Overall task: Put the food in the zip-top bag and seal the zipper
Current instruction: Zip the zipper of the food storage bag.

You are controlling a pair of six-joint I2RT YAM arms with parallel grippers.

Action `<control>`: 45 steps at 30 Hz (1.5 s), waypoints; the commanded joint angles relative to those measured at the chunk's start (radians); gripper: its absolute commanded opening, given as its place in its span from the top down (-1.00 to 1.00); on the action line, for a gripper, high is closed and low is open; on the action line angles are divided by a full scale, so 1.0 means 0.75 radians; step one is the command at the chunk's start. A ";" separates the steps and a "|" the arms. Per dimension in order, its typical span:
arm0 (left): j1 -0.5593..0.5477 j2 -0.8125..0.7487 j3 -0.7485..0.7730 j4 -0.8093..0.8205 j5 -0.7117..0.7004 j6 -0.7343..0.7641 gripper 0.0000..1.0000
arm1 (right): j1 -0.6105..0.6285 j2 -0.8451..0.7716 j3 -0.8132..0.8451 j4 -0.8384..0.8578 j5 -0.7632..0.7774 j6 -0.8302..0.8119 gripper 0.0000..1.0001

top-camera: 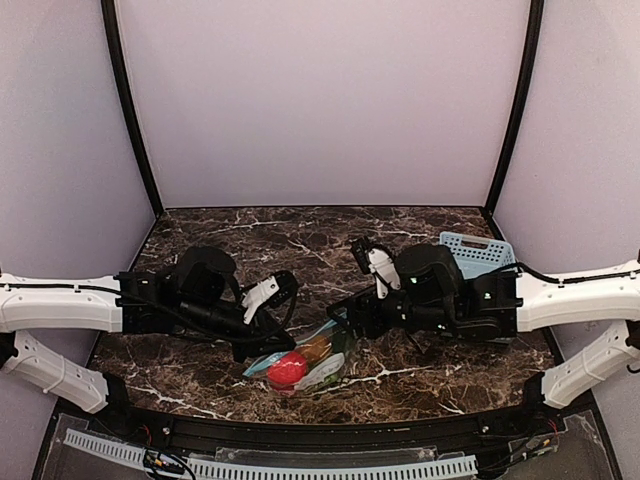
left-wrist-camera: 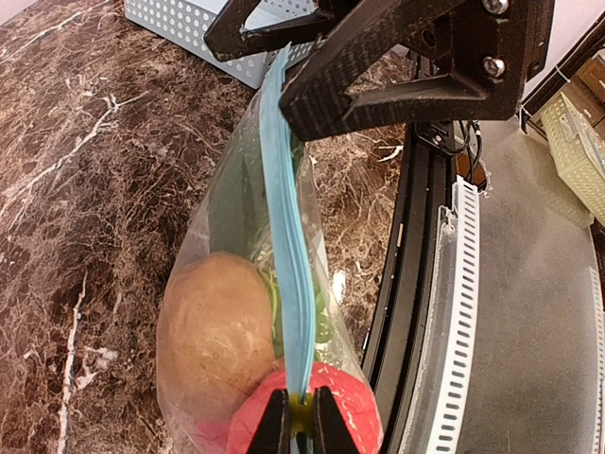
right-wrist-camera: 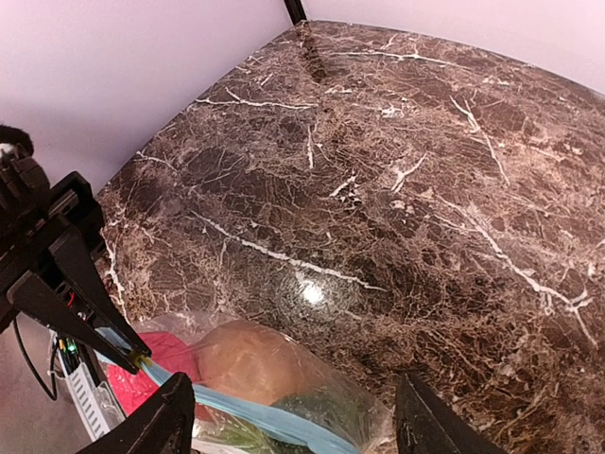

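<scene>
- Since the zip-top bag point(left-wrist-camera: 241, 189) lies at the near edge of the desk point(top-camera: 300, 240), just beside the black front rail point(left-wrist-camera: 416, 284), it could be dragged over that edge if a sealing stroke were pulled toward the arms.
- Inside the bag the food is seen packed together: a red round fruit point(left-wrist-camera: 336, 402), a brown-orange oval fruit point(left-wrist-camera: 213, 331) and green grapes point(right-wrist-camera: 326, 409). A second red fruit cannot be made out for certain.
- One end of the zipper point(left-wrist-camera: 288, 246) is clamped by the left end effector point(left-wrist-camera: 294, 426), whose fingers are pressed together on the strip. Should that hold slip, the strip would go slack and bunch.
- Farther along, the right end effector point(right-wrist-camera: 300, 422) is held over the strip with its fingers apart and nothing gripped. If it were closed off-line, only film would be pinched and a gap left.
- Whether the strip is sealed along its length cannot be told. It could be forced apart by the fruit bulging beneath it.
- Beyond, the light-blue basket point(top-camera: 478, 253) stands well apart.
</scene>
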 commanded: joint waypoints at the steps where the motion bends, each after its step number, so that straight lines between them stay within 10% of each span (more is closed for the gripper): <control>1: -0.002 -0.018 -0.017 0.014 -0.015 -0.021 0.99 | -0.014 0.058 0.042 0.036 0.001 0.065 -0.36; 8: -0.002 -0.017 -0.027 0.047 -0.029 -0.046 0.99 | -0.014 0.092 0.041 0.046 0.005 0.098 0.12; 13: -0.002 -0.009 -0.034 0.088 -0.043 -0.112 0.99 | -0.014 0.090 0.049 0.058 -0.020 0.100 0.98; 45: -0.003 -0.024 0.049 -0.091 -0.098 -0.117 0.99 | -0.196 0.089 0.163 -0.182 0.184 -0.043 1.00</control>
